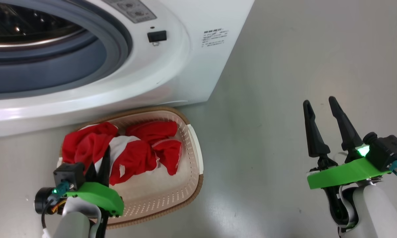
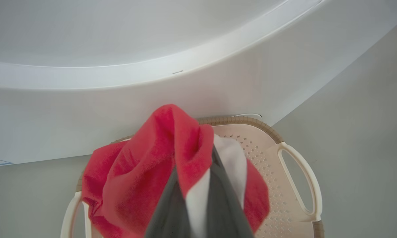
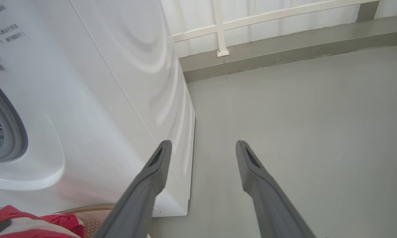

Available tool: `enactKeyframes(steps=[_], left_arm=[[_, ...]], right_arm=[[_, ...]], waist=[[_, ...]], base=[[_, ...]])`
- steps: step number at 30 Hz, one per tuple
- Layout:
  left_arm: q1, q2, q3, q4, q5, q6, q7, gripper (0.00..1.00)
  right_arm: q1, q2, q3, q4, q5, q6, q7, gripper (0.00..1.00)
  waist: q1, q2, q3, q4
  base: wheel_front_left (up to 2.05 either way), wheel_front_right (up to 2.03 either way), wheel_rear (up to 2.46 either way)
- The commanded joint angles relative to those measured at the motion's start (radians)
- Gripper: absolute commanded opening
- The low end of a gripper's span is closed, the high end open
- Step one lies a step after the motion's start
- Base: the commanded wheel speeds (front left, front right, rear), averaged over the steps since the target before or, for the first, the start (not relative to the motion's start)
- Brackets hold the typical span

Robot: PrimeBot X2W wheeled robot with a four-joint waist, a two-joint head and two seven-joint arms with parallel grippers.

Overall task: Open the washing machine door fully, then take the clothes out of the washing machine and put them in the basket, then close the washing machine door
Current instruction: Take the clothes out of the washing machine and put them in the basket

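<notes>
Basket [image 1: 189,167] lengthwise seemingly along washing machine [image 1: 192,66] front, clothes [image 1: 135,155] inside

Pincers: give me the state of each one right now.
Left pincer: shut on the clothes, over the basket.
Right pincer: open, holding nothing.
</notes>
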Motion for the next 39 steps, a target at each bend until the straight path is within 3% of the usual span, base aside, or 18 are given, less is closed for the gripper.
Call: enactKeyframes(steps=[1, 10, 15, 21, 23, 25, 26, 28, 39], left_arm=[[-0.002, 0.016, 0.025, -0.008, 0.010, -0.001, -0.005, 0.00], [-0.092, 0.016, 0.009, 0.150, -0.010, -0.006, -0.005, 0.00], [-0.132, 0.016, -0.084, 0.244, -0.119, -0.007, -0.005, 0.00], [-0.156, 0.027, -0.125, 0.284, -0.175, -0.007, -0.005, 0.00], [-0.161, 0.032, -0.134, 0.290, -0.189, -0.007, -0.005, 0.28], [-0.165, 0.036, -0.139, 0.292, -0.199, -0.007, -0.005, 0.48], [-0.166, 0.038, -0.141, 0.288, -0.202, -0.007, -0.005, 0.75], [-0.164, 0.038, -0.145, 0.284, -0.208, -0.007, -0.005, 0.97], [-0.126, 0.041, -0.137, 0.247, -0.232, -0.007, -0.005, 1.00]], right_arm=[[-0.010, 0.000, 0.029, -0.027, 0.004, 0.006, -0.006, 1.00], [-0.043, 0.000, 0.036, -0.039, -0.005, 0.006, -0.006, 1.00], [-0.053, 0.000, 0.041, -0.035, -0.007, 0.006, -0.006, 1.00], [-0.057, 0.000, 0.043, -0.033, -0.006, 0.006, -0.006, 1.00], [-0.058, 0.000, 0.043, -0.033, -0.007, 0.006, -0.006, 1.00], [-0.059, 0.000, 0.042, -0.032, -0.008, 0.006, -0.006, 1.00], [-0.059, 0.000, 0.042, -0.031, -0.009, 0.006, -0.006, 1.00], [-0.059, 0.000, 0.041, -0.028, -0.011, 0.006, -0.006, 1.00], [-0.049, 0.000, 0.047, -0.011, -0.012, 0.006, -0.006, 1.00]], waist=[[0.0000, 0.0000, 0.023, -0.004], [0.0000, 0.0000, 0.111, 0.003], [0.0000, 0.0000, 0.136, 0.006], [0.0000, 0.0000, 0.142, 0.008], [0.0000, 0.0000, 0.140, 0.010], [0.0000, 0.0000, 0.137, 0.012], [0.0000, 0.0000, 0.135, 0.013], [0.0000, 0.0000, 0.128, 0.016], [0.0000, 0.0000, 0.051, 0.023]], base=[[0.00, 0.00, 0.00], [0.00, 0.00, 0.00], [0.00, 0.00, 0.00], [0.00, 0.00, 0.00], [0.00, 0.00, 0.00], [0.00, 0.00, 0.00], [0.00, 0.00, 0.00], [0.00, 0.00, 0.00], [0.00, 0.00, 0.00]])
